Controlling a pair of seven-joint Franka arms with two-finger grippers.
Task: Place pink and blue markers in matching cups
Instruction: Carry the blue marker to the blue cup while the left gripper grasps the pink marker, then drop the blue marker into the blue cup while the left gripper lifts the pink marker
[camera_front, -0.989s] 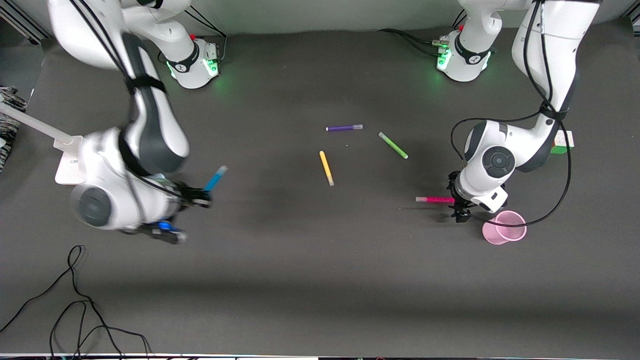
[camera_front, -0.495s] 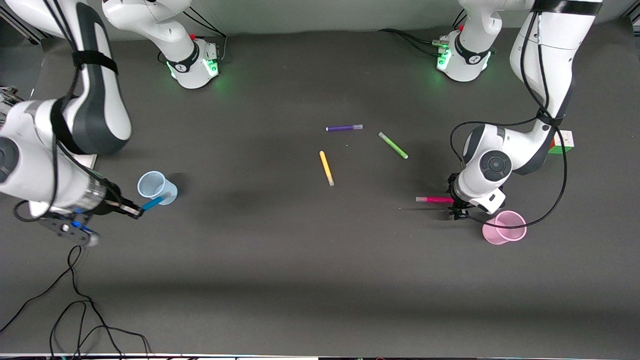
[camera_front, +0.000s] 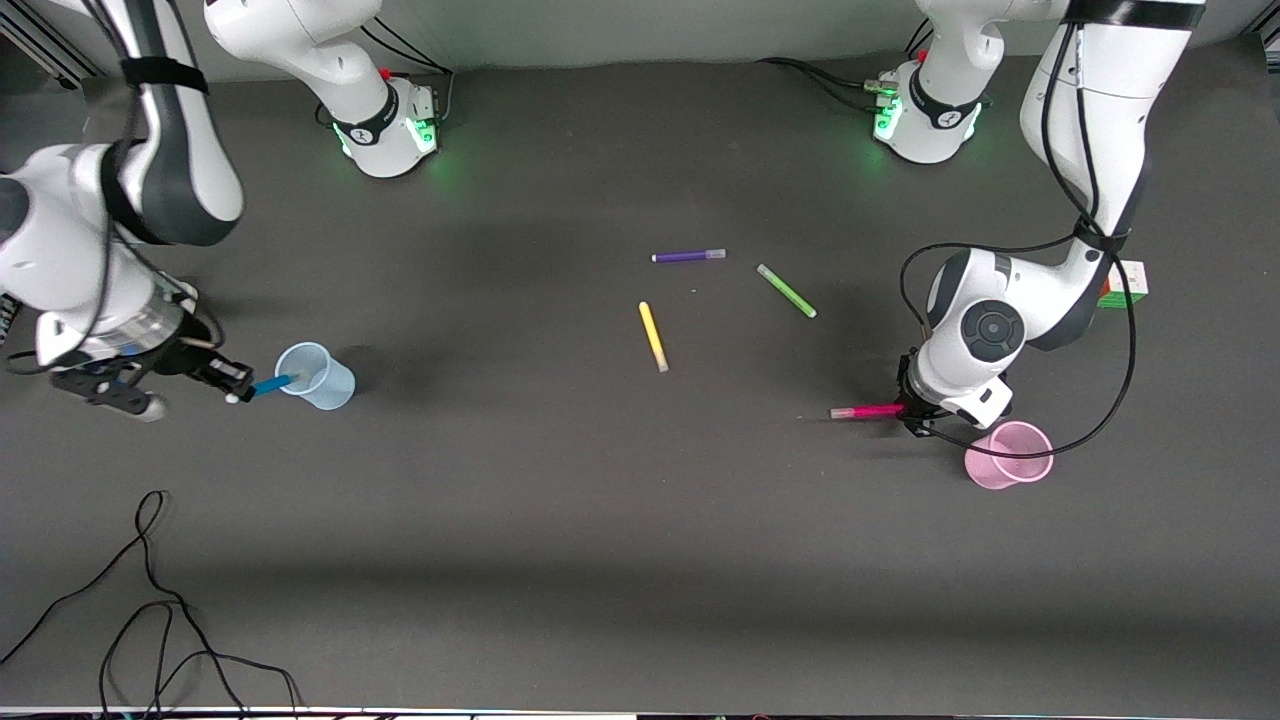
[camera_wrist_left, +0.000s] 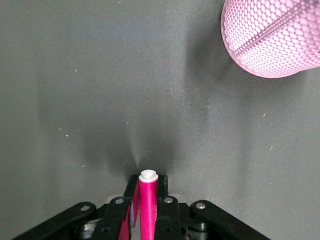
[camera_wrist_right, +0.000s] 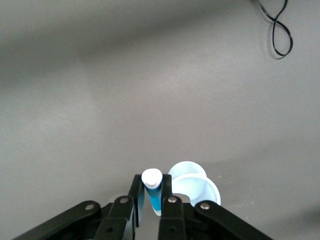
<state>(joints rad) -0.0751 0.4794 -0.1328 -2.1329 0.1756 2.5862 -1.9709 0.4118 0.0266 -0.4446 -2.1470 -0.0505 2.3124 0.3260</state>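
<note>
Since a second ago, the right arm has swung out from mid-table to its own end, and the left gripper (camera_front: 905, 412) has closed on the pink marker (camera_front: 862, 411), which we now see shifted slightly but not yet lifted. From the front camera we note the right gripper (camera_front: 238, 385) clamped on the blue marker (camera_front: 268, 385), the pen's tip reaching over the rim of the blue cup (camera_front: 315, 375); the forearm comes down steeply and the wrist is turned toward the cup. The left arm folds down from its base, its wrist low just beside the pink cup (camera_front: 1008, 455), the marker held about level and pointing away from the cup. Purple marker (camera_front: 688, 256), yellow marker (camera_front: 652, 336) and green marker (camera_front: 786, 290) lie mid-table (none belongs to the task). Left wrist view: pink marker (camera_wrist_left: 148, 205) pinched between the jaws, pink cup (camera_wrist_left: 272, 36) off to one side, not yet under it. Right wrist view: blue marker (camera_wrist_right: 152, 197) gripped, blue cup (camera_wrist_right: 195, 186) just beside its tip. We judge the blue drop imminent: tilt upright, release. Pink needs lifting, carrying over the cup, tipping.
</note>
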